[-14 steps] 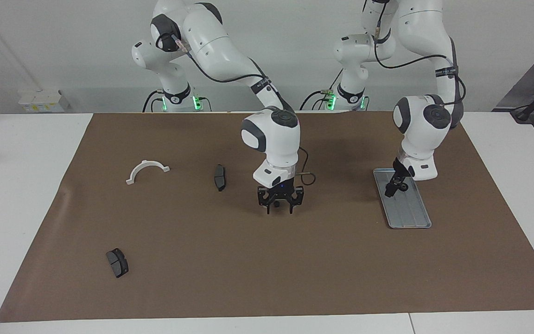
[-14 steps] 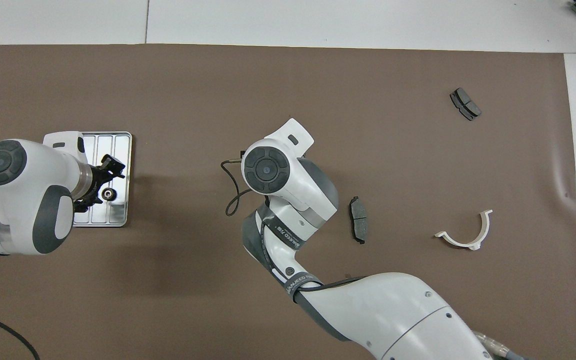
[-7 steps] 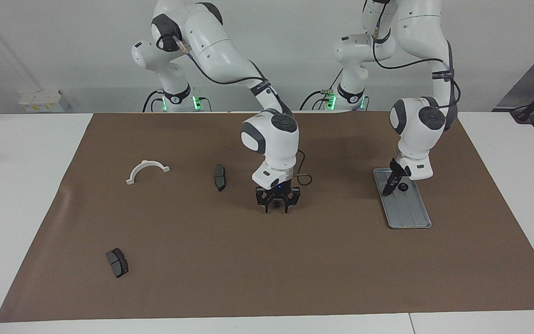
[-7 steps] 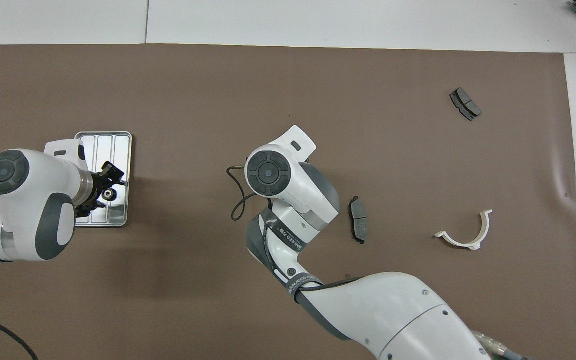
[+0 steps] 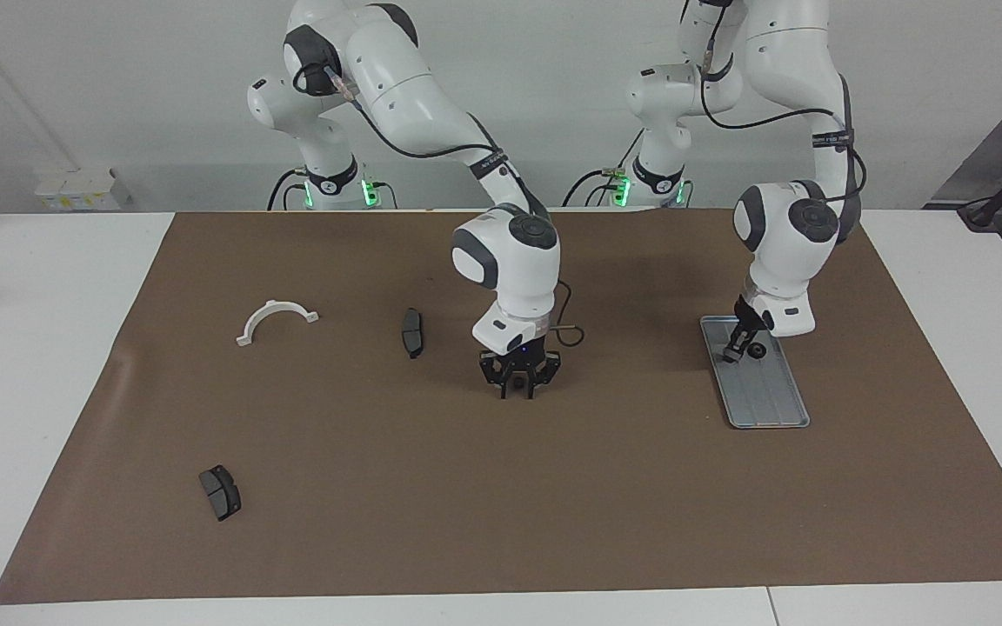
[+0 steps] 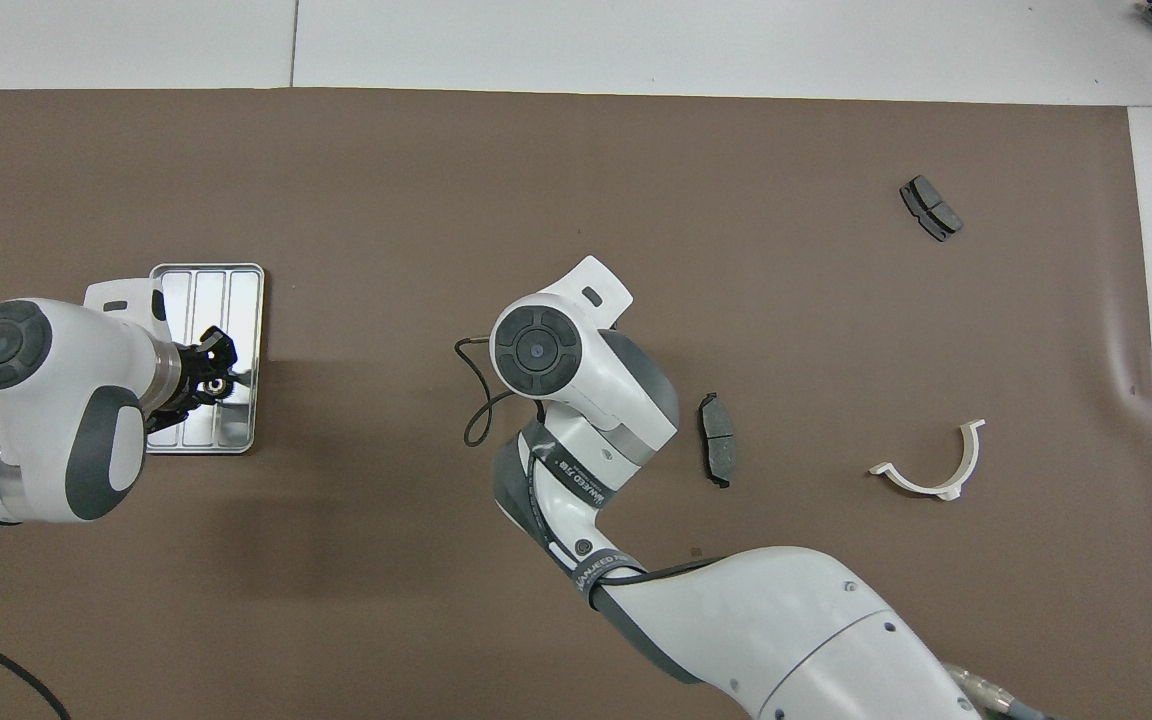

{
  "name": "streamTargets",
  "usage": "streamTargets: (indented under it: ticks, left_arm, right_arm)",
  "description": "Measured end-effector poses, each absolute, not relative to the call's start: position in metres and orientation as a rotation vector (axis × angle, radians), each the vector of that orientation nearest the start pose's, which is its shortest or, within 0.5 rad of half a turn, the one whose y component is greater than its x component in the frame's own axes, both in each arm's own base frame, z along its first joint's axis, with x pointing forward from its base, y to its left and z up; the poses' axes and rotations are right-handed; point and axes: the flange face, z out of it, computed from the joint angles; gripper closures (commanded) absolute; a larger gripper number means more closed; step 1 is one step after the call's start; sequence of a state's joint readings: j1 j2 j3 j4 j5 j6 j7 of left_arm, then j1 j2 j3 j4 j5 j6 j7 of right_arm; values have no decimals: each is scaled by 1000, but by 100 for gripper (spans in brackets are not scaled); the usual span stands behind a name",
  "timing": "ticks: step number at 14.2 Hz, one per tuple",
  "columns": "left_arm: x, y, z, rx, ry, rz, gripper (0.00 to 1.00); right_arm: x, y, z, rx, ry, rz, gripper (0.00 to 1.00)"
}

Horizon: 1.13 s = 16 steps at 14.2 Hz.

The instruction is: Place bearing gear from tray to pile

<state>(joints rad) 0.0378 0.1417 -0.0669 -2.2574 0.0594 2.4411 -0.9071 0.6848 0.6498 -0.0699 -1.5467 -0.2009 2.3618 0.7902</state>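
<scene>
Bearing gear (image 5: 756,350) lay in the tray (image 5: 771,404), at its end nearer the robots, where the left gripper (image 5: 743,350) had come down and closed at it; its grip could not be told, so the pick looked unfinished. The right gripper (image 5: 517,391) had narrowed low over the mat's (image 5: 379,417) middle, its hold equally unclear. Counted: one gear, one tray, two brake pads (image 5: 412,332) (image 5: 220,492), one white half-ring (image 5: 277,317), no pile visible.

The light is bright and even in both views and seems to come from above, because the shadows are soft and lie close under the arms. On the brown mat (image 5: 501,487) a weak dark patch lies under each arm, clearest in the overhead view near the right arm. The metal tray (image 6: 236,285) gives a strong white glare in the overhead view; in the facing view it looks dull grey. The white bench (image 5: 40,365) is almost overexposed. Both views are sharp, with no motion blur and little bending at the edges.
</scene>
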Motion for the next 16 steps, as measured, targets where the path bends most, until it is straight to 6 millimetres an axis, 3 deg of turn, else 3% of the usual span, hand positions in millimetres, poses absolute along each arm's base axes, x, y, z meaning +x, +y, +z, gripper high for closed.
streamTargets:
  ticks: [2,4,9,13,16]
  left_arm:
    - [543,-16,310,-2871,-1266,-99,100]
    - [555,-20,330,-2890,-1242,-133,100]
    - [590,-45,421,-2953,-1095,-174,100]
    - [596,-50,435,-2976,-1043,-194,100]
    - [606,-73,455,-3067,-754,-262,100]
  right_arm:
    - [583,425,287,-3149,49,-387,54]
    - [580,428,287,-3146,51,-373,54]
    - [577,428,288,-3156,55,-348,68]
    - [577,428,289,-3154,60,-347,98]
    - [580,423,289,-3155,72,-347,100]
